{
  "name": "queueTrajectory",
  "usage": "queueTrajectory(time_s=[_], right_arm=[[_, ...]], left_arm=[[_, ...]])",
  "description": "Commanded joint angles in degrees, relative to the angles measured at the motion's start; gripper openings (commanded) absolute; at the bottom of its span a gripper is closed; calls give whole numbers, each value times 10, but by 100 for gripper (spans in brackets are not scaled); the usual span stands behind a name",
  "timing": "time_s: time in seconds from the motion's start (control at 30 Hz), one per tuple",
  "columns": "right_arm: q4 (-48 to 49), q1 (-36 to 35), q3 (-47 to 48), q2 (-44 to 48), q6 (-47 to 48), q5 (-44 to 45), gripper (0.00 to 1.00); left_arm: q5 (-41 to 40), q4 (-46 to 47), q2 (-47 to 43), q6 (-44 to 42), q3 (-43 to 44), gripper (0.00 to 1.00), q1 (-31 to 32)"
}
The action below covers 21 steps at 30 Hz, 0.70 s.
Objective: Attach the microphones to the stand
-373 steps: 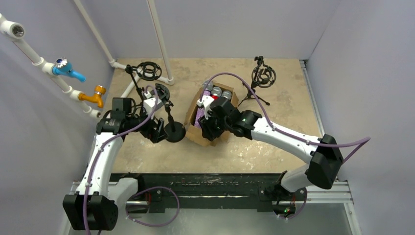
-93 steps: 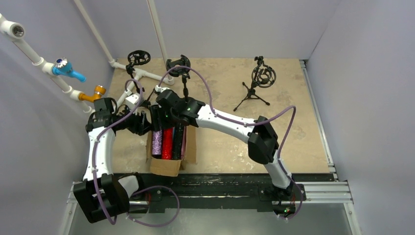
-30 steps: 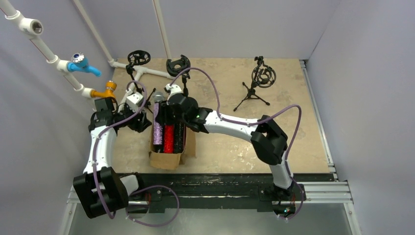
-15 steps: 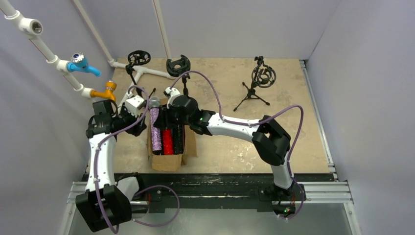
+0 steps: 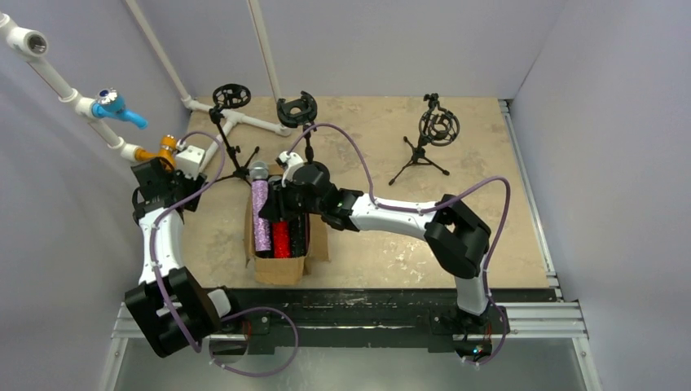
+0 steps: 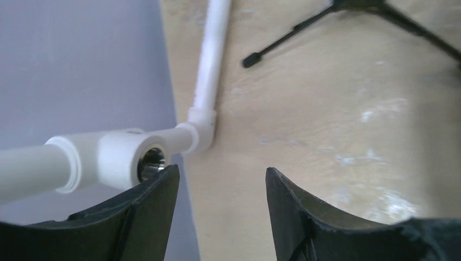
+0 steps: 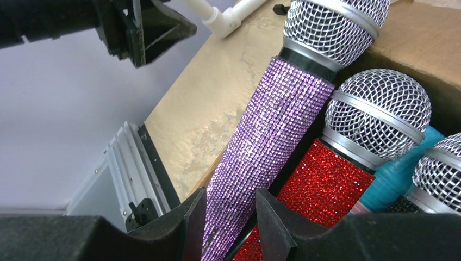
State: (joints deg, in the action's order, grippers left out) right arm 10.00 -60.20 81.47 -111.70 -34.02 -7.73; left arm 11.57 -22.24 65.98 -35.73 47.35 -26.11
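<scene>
Clearly, right hand (image 7: 229,217) is part open over the glittery purple microphone (image 7: 277,109); left hand (image 6: 220,187) stands open, empty.

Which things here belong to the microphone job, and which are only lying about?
For the job: purple mic, red mic, black mic, box, left stand, middle stand, right stand.
Lying about: pipe, blue tap, orange tap.

Your mottled tan table (image 5: 391,252) carries a cardboard box (image 5: 279,269) near its front left. A tripod stand (image 5: 439,126) stands back right, a second stand (image 5: 296,108) back centre, and a third stand (image 5: 231,96) back left, beside a white pipe (image 5: 253,121).
</scene>
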Motion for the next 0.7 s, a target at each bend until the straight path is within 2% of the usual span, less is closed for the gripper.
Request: queueTrajectory(time_s=[0.0, 0.1, 0.2, 0.37, 0.47, 0.53, 0.67], right_arm=[[-11, -10, -21, 28, 7, -25, 42], [-18, -11, -23, 33, 7, -22, 42], [-31, -11, -18, 43, 6, -9, 47], [-111, -3, 58, 53, 21, 39, 60], [-175, 8, 123, 44, 27, 74, 65], [-211, 11, 167, 28, 36, 112, 70], [-272, 11, 265, -37, 64, 141, 82]], left_arm=[[-59, 86, 20, -14, 10, 59, -56], [-34, 75, 11, -20, 12, 59, -75], [31, 10, -22, -27, 9, 61, -79], [237, -207, -81, -71, 40, 66, -78], [348, -299, -91, -83, 60, 68, -79], [395, -321, -85, -77, 68, 69, -76], [433, -316, -60, -53, 73, 71, -61]])
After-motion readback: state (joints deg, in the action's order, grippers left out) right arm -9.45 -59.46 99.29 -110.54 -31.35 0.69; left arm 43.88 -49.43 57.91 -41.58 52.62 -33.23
